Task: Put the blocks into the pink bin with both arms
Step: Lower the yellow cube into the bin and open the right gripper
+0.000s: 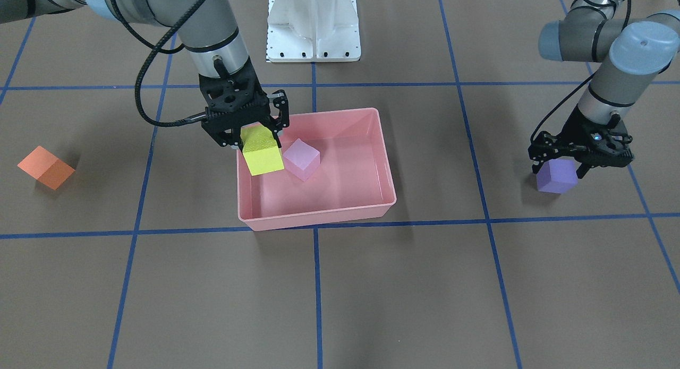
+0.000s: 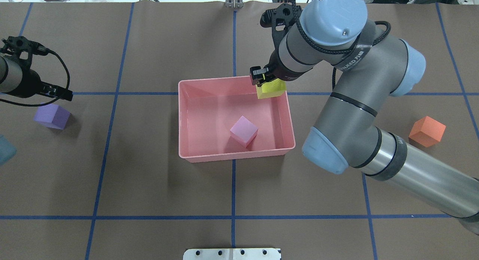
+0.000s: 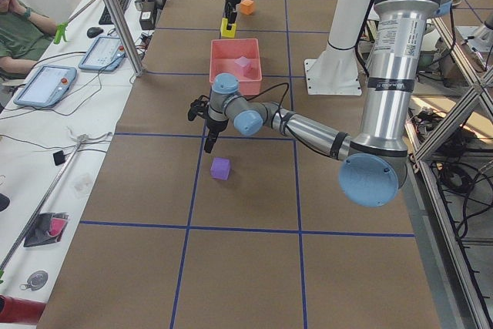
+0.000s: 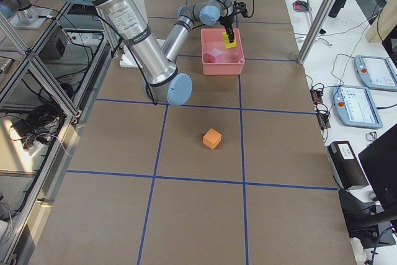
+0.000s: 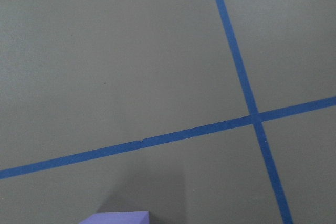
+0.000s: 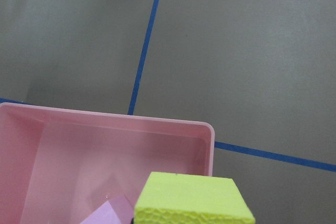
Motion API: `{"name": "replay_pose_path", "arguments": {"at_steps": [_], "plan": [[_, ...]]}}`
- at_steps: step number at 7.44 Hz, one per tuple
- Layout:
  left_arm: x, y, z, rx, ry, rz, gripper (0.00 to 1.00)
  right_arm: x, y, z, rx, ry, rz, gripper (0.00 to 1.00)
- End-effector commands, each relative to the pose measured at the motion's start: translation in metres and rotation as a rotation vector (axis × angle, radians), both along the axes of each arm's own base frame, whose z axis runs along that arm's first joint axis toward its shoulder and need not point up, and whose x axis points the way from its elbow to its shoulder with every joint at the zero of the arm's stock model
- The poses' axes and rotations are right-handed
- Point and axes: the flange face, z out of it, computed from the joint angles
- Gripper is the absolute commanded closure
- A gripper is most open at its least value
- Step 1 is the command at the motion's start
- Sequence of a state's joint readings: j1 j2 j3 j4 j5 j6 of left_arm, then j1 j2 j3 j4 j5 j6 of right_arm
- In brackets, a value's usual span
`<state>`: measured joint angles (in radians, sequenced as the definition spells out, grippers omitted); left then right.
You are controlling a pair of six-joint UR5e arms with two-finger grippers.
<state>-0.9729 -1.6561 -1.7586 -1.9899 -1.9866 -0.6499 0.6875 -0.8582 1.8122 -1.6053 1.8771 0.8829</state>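
Right gripper (image 1: 256, 136): jaws clamped on the yellow cube (image 1: 262, 155), held above a corner of the pink bin (image 1: 319, 219).
Left gripper (image 1: 561, 168): jaws spread, holding nothing, just above the purple cube (image 1: 556, 178) on the table (image 1: 425, 284).
Pale pink cube (image 1: 302, 159): inside the bin.
Orange cube (image 1: 46, 167): on the table, well apart from the bin.

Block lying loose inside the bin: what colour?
The block is pale pink-lilac; overhead view shows it best.

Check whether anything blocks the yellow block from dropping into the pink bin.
Nothing visible does. The right gripper holds the yellow block over a corner of the pink bin; the pale pink block inside lies apart, to one side.
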Motion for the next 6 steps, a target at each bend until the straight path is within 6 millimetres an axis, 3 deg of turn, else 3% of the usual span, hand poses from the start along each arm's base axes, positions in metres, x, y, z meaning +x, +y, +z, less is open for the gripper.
{"name": "replay_pose_path", "arguments": {"at_steps": [1,5,6], "plan": [[-0.011,0.005,0.02,-0.029,-0.006,0.0,0.0,-0.017,-0.001,0.003,0.011,0.026,-0.02,1.0],[-0.009,0.004,0.068,-0.049,-0.011,-0.007,0.0,-0.03,0.003,0.009,0.013,0.044,-0.026,1.0],[-0.005,0.002,0.067,-0.064,0.009,-0.034,0.0,-0.031,0.004,0.009,0.016,0.044,-0.03,1.0]]}}
